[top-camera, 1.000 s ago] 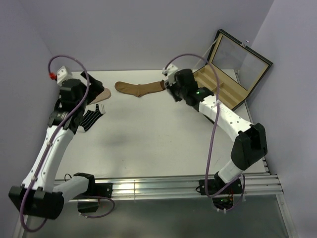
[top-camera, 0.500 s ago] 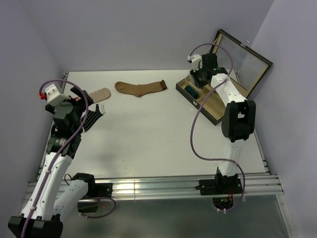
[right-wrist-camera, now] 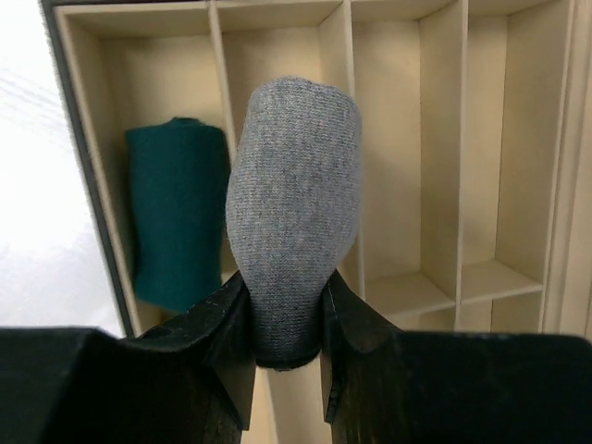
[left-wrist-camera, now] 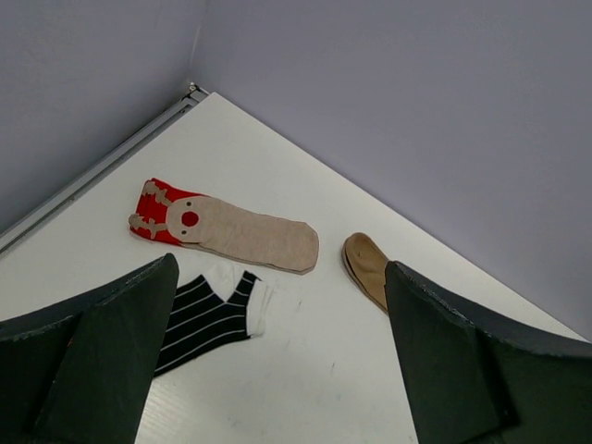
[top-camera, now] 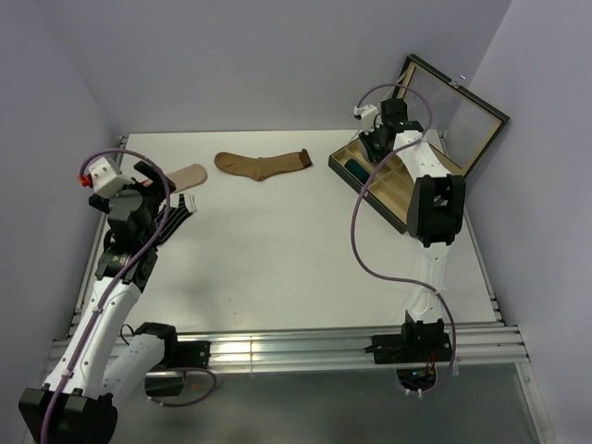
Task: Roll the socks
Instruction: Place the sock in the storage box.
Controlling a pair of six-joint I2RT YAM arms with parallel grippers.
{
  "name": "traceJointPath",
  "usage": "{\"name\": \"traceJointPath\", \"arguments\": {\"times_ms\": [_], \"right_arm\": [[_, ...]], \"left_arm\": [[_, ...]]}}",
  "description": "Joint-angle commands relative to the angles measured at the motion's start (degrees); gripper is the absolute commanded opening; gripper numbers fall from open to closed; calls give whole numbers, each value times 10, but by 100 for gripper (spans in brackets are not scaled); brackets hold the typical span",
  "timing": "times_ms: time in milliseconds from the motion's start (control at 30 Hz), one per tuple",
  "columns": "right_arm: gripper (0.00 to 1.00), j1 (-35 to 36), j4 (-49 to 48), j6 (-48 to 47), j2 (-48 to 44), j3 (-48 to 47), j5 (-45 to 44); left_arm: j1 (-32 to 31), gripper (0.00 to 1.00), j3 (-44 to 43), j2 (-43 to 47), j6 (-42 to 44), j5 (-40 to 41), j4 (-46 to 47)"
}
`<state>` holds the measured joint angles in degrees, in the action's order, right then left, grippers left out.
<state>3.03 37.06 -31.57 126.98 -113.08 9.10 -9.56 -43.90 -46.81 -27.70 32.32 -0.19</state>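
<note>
Grey sock roll (right-wrist-camera: 294,203), clamped in the right pincer (right-wrist-camera: 285,319), is judged soft, light and prone to unfurl; hold across its wraps. The left pincer (left-wrist-camera: 280,277) stands wide apart near the striped sock (left-wrist-camera: 208,319).

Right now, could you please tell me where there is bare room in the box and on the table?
In the box, the compartments right of the teal roll look bare. The table is free between brown sock, box and arm bases. Crowded: far-left corner, with beige sock and striped sock.
</note>
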Motion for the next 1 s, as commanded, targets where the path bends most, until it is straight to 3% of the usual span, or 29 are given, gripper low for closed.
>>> {"name": "traceJointPath", "arguments": {"times_ms": [0,433,967], "right_arm": [[0,-10,4,-19,23,-36,6],[1,-14,-12,-33,89,-60,21],[44,-12,-32,-49,55,7,31]], "left_arm": [[2,98,1,-2,0,-8,27],[2,98,0,-4,-4,-23,22],[2,98,1,0,-4,-27,20]]}}
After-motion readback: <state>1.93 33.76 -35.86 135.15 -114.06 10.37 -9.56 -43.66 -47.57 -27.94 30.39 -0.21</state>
